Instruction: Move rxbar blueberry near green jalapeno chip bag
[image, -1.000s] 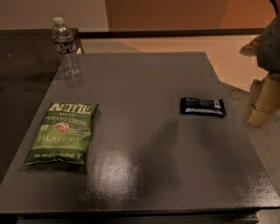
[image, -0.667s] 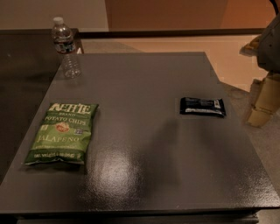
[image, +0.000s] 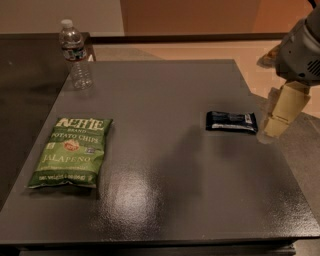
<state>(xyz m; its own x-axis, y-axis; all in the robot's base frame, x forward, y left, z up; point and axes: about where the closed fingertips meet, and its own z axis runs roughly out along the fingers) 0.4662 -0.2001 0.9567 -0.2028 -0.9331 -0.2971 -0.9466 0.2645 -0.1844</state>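
At right, end effector (image: 282, 114), grip unclear, beside flat navy-black rxbar blueberry (image: 231, 121).

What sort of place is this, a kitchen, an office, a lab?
Likely an indoor robot test setup, maybe in an office: a chip bag, a snack bar and a water bottle spaced out on a plain dark table, with the gripper hanging beside its right edge.

Glossy table (image: 165, 95), crinkly chip bag (image: 70, 152), pale matt hand (image: 280, 119) beyond right edge.
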